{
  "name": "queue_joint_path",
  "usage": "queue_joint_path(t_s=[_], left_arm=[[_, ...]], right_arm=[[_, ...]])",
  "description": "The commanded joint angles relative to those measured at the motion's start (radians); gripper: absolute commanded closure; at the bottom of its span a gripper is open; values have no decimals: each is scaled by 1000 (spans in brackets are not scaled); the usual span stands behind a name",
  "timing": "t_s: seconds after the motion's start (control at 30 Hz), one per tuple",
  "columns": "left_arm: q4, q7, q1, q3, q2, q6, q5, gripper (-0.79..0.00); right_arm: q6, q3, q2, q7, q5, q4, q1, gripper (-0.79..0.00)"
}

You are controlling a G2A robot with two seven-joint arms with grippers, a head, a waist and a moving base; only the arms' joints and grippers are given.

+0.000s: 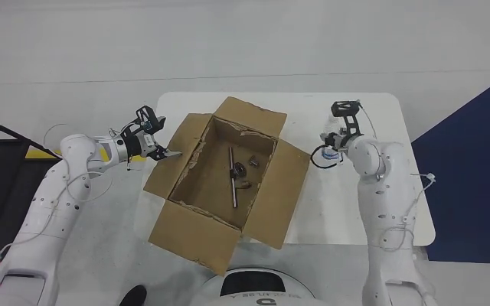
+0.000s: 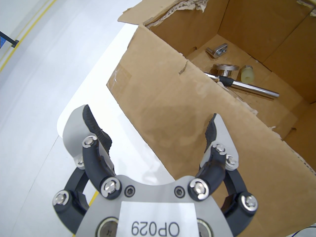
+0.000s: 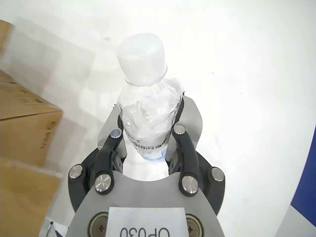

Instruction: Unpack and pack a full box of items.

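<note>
Your right fingers (image 3: pixel 191 117) clamp a clear plastic bottle (image 3: pixel 148 114): squeezed, it may buckle and slip. Your left fingers (image 2: pixel 74 127) stand apart beside the brown cardboard box (image 2: pixel 172 114).

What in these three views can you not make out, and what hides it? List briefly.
- Base of the bottle, right wrist view: hidden by the jaws gripping it, so whether it rests on the table is unclear.
- Near end of the rod, left wrist view: hidden behind the box wall.
- The small parts in the box, top view: too small to identify.
</note>
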Motion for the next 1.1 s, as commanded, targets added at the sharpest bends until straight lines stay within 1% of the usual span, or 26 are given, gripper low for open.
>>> queue_joint_path(t_s=[0.0, 0.1, 0.23, 0.37, 0.47, 0.57, 0.63, 0.73, 0.8, 0.93, 1.07], left_arm=[[0, 0, 0, 0, 0, 0, 0, -785], [0, 0, 0, 0, 0, 0, 0, -785], [0, 0, 0, 0, 0, 0, 0, -785], [0, 0, 0, 0, 0, 0, 0, -785], [0, 0, 0, 0, 0, 0, 0, -785], [0, 0, 0, 0, 0, 0, 0, -785], [0, 0, 0, 0, 0, 0, 0, -785], [0, 0, 0, 0, 0, 0, 0, -785], [0, 0, 0, 0, 0, 0, 0, -785], [0, 0, 0, 0, 0, 0, 0, -785], [0, 0, 0, 0, 0, 0, 0, -785]], right_arm=[[-12, 19, 1, -40, 75, -120, -56, 0], [-27, 36, 2, -111, 140, -259, -132, 0], [-30, 37, 2, -219, 183, -426, -227, 0], [-66, 36, 5, -309, 204, -546, -316, 0], [-130, 24, 10, -332, 198, -620, -370, 0], [-226, -22, 18, -318, 163, -682, -402, 0], [-283, -67, 22, -326, 140, -682, -400, 0], [-348, -147, 28, -300, 102, -682, -386, 0], [-377, -221, 31, -245, 85, -682, -367, 0], [-381, -389, 30, -127, 5, -609, -279, 0], [-382, -518, 27, 36, -101, -521, -183, 0]])
